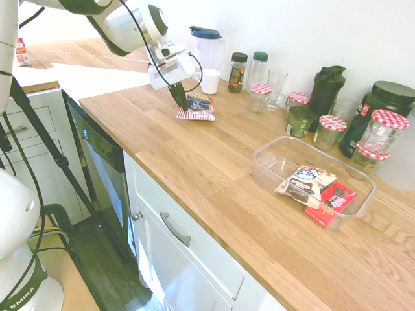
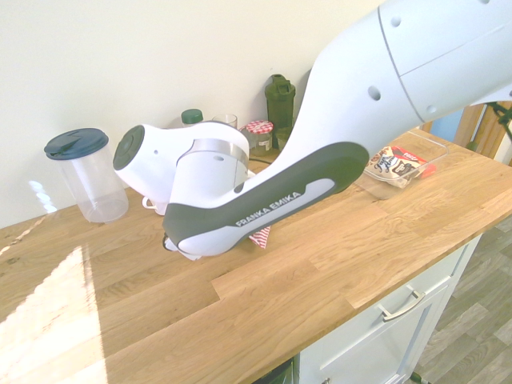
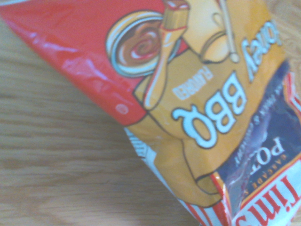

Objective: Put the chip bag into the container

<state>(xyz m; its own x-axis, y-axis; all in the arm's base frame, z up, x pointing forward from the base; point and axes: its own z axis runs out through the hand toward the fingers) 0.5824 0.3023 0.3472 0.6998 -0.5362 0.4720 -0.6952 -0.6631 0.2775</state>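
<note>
Kitchen counter (image 1: 194,168): gripper (image 1: 178,98) clamps chip bag (image 1: 198,107).

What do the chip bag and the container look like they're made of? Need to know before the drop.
The chip bag, pinched in the shut gripper, looks like thin glossy printed film: the wrist view shows creases and shiny highlights. The container looks like clear rigid plastic with a smooth finish: the wooden counter shows through its walls, and the rim catches light.
</note>
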